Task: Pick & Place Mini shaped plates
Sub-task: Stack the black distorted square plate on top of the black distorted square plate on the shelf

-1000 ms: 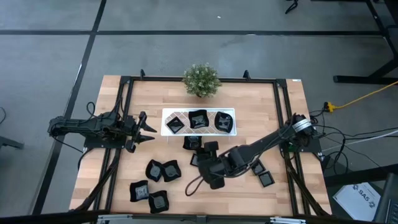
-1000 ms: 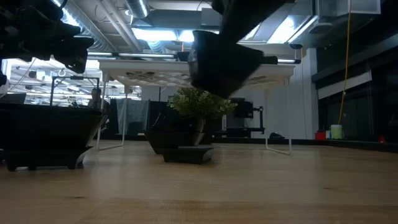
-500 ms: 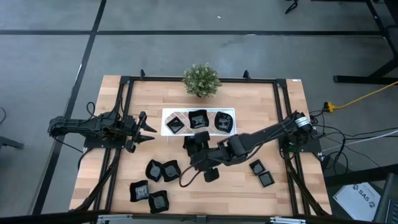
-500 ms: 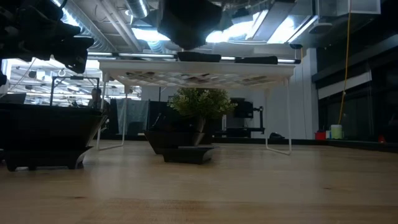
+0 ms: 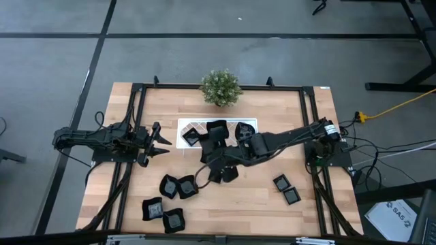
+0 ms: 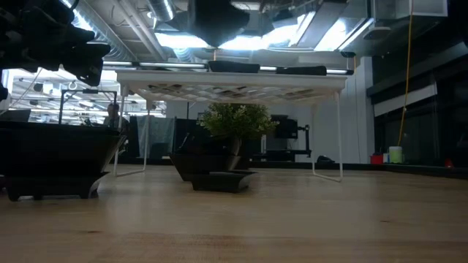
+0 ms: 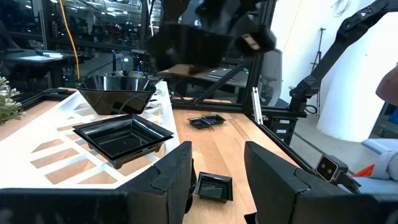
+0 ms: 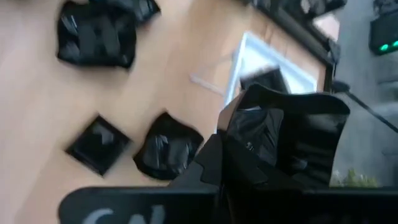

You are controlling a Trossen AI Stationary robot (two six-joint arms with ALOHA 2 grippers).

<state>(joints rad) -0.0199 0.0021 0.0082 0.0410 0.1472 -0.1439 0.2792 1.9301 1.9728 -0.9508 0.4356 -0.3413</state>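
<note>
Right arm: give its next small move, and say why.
Probably carry on toward the white tray and lower there. The right gripper is shut on a mini plate and hangs above the tray's near edge, not yet down. The left gripper waits open beside the tray.

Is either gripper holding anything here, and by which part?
The right gripper holds a mini plate pinched at its rim. The left gripper is open and empty.

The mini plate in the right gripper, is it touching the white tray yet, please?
Apart. The low view shows the mini plate hanging clear above the white tray, with a gap between them; the right gripper holds it in its fingers.
</note>
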